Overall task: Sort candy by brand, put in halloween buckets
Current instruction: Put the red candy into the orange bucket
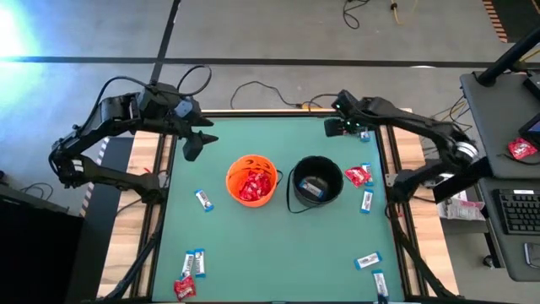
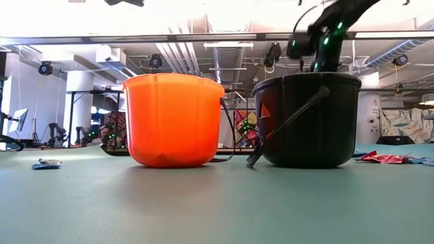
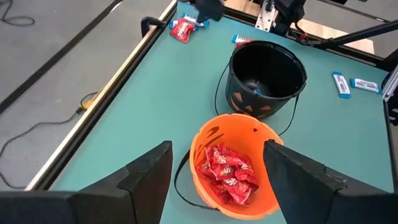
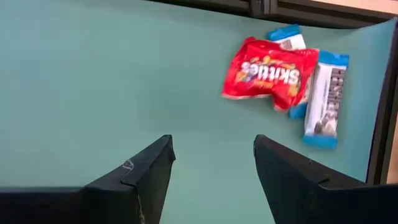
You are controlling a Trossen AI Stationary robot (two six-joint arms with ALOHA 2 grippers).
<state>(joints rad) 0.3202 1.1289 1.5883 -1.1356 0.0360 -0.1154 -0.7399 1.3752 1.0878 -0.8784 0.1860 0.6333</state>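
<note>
Green table [image 1: 253, 228] | both fingers spread, empty | I'd pinch light, crinkly red packet [image 4: 268, 73] mid-body; slippery wrapper.

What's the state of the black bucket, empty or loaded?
Loaded, barely. The high view shows white-and-blue bars lying on the floor of the black bucket, well below the rim. How many there are cannot be told.

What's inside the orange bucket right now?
The orange bucket holds a heap of red candy packets, piled loosely. No white-and-blue bars show on top. Whatever lies under the heap, and the bucket's floor, is covered.
</note>
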